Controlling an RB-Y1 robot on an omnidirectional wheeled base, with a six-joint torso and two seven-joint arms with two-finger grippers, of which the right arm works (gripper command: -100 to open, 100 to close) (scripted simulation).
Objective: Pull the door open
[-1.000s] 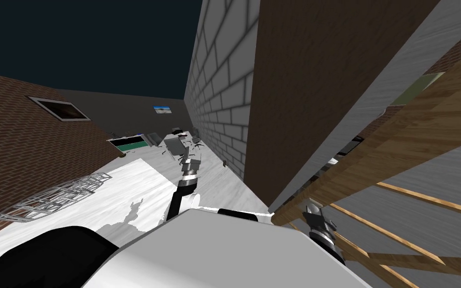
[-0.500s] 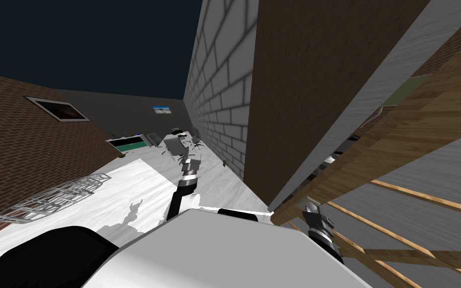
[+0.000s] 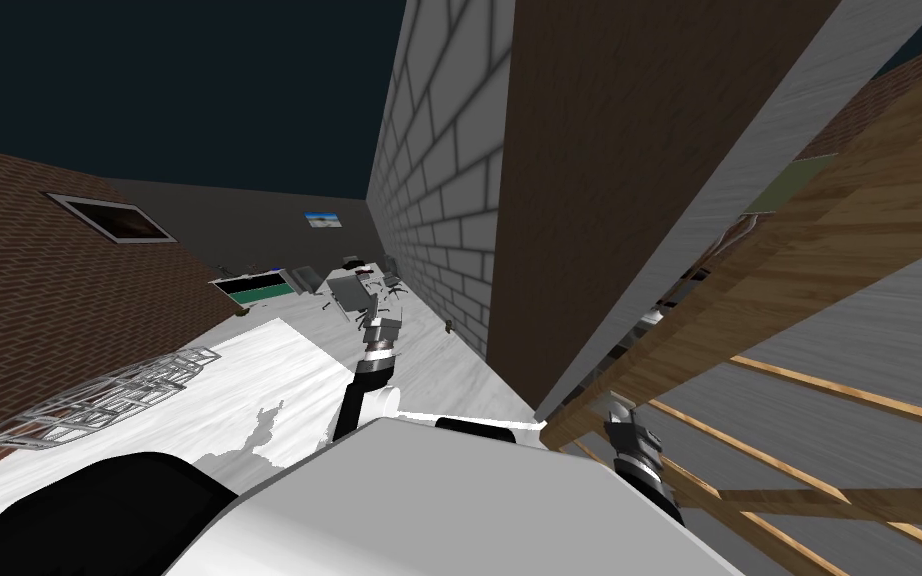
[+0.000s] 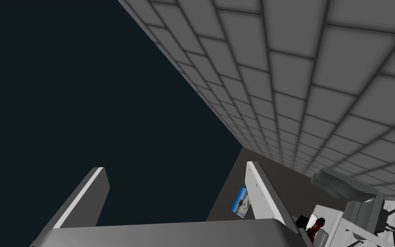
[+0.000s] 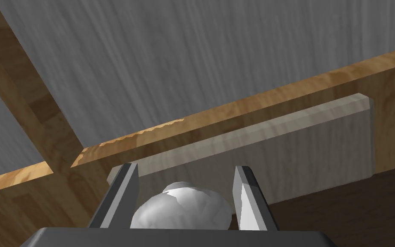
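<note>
Door (image 3: pixel 849 230) has swung wider, right fingers (image 5: pixel 121 195) clasping its knob (image 5: pixel 179 210).

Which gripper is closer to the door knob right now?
Right. The right gripper is shut on the sides of the grey door knob on the wooden door. The left gripper is open, held out ahead beside the grey brick wall, well away from the knob.

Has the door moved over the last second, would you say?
Yes: the door has swung farther from the grey door frame, widening the gap between them.
</note>
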